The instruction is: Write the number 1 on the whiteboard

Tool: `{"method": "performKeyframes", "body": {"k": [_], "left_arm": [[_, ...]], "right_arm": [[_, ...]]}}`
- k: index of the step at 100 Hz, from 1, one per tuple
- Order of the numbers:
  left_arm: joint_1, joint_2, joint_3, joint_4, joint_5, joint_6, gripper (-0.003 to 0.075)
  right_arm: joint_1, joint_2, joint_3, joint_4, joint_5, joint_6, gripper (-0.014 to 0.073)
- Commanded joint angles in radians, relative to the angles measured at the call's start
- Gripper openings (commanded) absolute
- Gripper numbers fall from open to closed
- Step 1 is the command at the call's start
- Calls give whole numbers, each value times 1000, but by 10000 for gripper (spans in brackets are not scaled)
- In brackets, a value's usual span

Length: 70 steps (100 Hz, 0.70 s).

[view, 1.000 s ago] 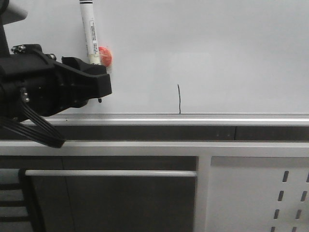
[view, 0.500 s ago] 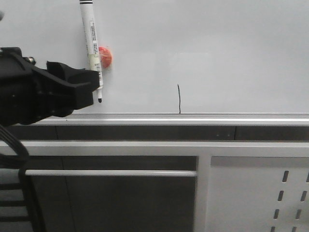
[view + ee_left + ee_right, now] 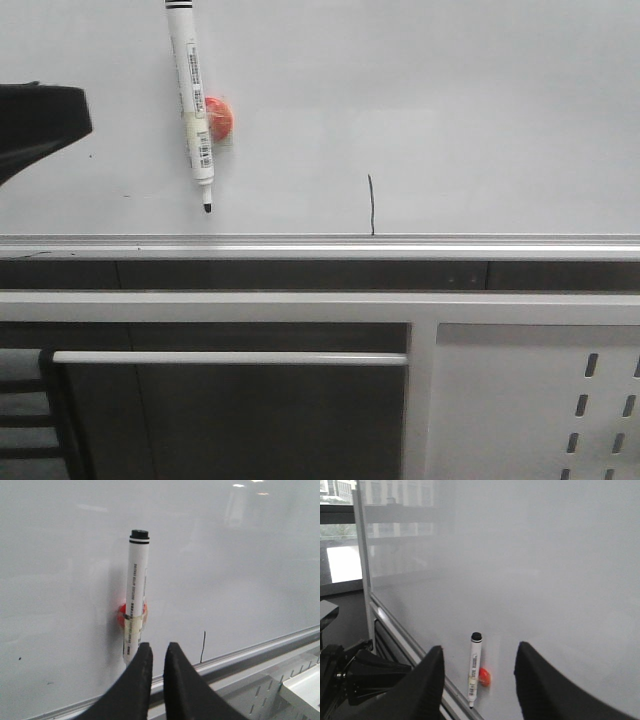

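Stroke done: the 1 (image 3: 371,205) sits low on the whiteboard (image 3: 480,100), just above the rail (image 3: 400,245), at roughly 3 o'clock from the marker (image 3: 191,100), which hangs on an orange magnet (image 3: 219,117); so the step in hand looks like a clean retreat, best made straight back off the board without brushing marker or ink. Left pincer (image 3: 154,656) slightly open and empty, tips well back from the marker; right pincer (image 3: 477,667) released, jaws wide. The 1's long axis runs 12 to 6, slightly wavy; marker parallel, tip at 6.
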Motion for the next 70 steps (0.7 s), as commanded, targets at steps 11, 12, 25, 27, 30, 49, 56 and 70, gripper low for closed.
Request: {"method": "performKeyframes", "body": {"k": [11, 12, 25, 27, 30, 49, 56, 70], "left_arm": [[0, -91, 63, 9, -216, -13, -18], [0, -93, 65, 9, -216, -13, -18], [0, -121, 99, 2, -216, -13, -18], [0, -123, 103, -1, -216, -13, -18], [0, -127, 110, -6, -219, -13, -18], [0, -129, 128, -66, -191, -13, -18], [0, -129, 128, -66, -191, 28, -18], [0, -129, 128, -66, -191, 86, -18]], "right_arm": [[-8, -19, -29, -2, 27, -6, 183], [-8, -19, -29, -2, 30, -6, 175], [-8, -22, -29, -4, 115, -6, -4], [-8, -22, -28, -7, 125, -6, -39], [-8, -22, -25, -13, 141, -6, -81], [-8, -57, 68, -13, 89, -4, -68], [-8, -91, 132, -11, 34, -4, -68], [-8, -188, 289, 24, -79, -4, -68]]}}
